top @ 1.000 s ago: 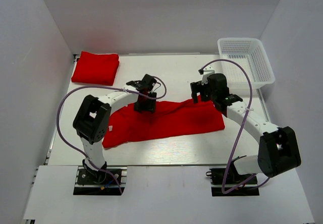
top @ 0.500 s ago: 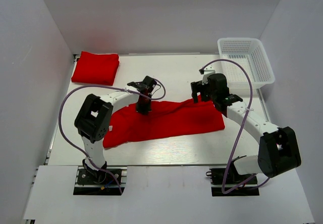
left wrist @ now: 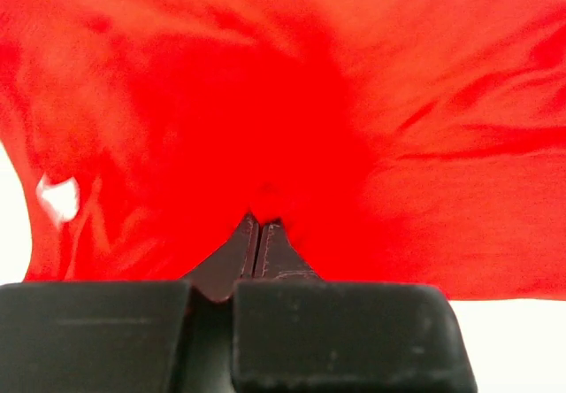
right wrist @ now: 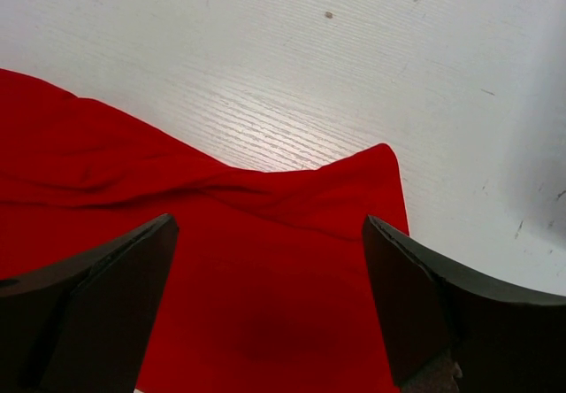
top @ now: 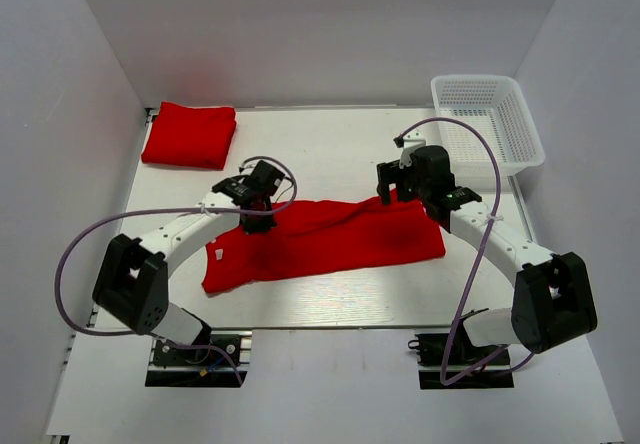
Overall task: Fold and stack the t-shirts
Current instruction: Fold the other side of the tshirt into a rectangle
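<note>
A red t-shirt (top: 340, 236) lies spread and creased across the middle of the table, its white neck tag (top: 215, 255) near the left end. My left gripper (top: 258, 216) is shut on nothing above its left part. In the left wrist view the jaws (left wrist: 256, 223) meet with red t-shirt cloth (left wrist: 371, 101) spread below their tips and the tag (left wrist: 57, 196) at left. My right gripper (top: 390, 190) hangs open over the shirt's far right corner. The right wrist view shows its fingers (right wrist: 106, 296) wide apart above the t-shirt (right wrist: 265, 322), holding nothing. A second t-shirt (top: 190, 134) lies folded at the back left.
A white mesh basket (top: 488, 116) stands at the back right corner of the table. White walls close in the left, back and right sides. Purple cables loop from both arms. Bare tabletop (right wrist: 309, 65) shows beyond the shirt's far edge.
My left gripper has shut above the shirt and moved left and slightly nearer; the left arm has swung outward. The right arm has stayed still and open.
</note>
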Tool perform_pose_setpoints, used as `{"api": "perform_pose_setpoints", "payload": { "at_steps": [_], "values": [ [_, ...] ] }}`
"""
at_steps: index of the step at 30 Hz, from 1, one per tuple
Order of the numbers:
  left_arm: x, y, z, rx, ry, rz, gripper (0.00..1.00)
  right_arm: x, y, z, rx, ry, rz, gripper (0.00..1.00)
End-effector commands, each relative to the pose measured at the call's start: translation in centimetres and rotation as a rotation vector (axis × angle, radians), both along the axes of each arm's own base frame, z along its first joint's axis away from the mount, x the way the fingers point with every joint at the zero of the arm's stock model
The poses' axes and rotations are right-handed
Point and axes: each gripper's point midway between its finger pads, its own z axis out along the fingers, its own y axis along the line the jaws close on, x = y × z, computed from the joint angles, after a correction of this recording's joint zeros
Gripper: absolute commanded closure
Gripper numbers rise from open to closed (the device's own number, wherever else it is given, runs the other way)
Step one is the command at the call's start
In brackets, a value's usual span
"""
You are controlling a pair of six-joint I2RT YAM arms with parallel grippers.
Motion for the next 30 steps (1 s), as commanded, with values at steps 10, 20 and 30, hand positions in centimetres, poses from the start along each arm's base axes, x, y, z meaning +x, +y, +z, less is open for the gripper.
{"api": "perform_pose_setpoints", "payload": {
  "at_steps": [10, 20, 30],
  "values": [
    [-6.1, 6.5, -0.1, 0.063, -0.016, 0.347, 1.0, -0.3, 1.8, 2.7, 0.086, -0.038, 0.078, 0.1],
    [-8.9, 9.9, -1.0, 0.151, -0.012, 0.433, 0.73, -0.8, 2.3, 2.5, 0.103, -0.023, 0.11, 0.1],
    [-8.7, 11.9, 1.3, 0.275, -0.035, 0.531, 0.0, -1.3, 2.7, 2.0, 0.103, 0.005, 0.139, 0.1]
  ]
}}
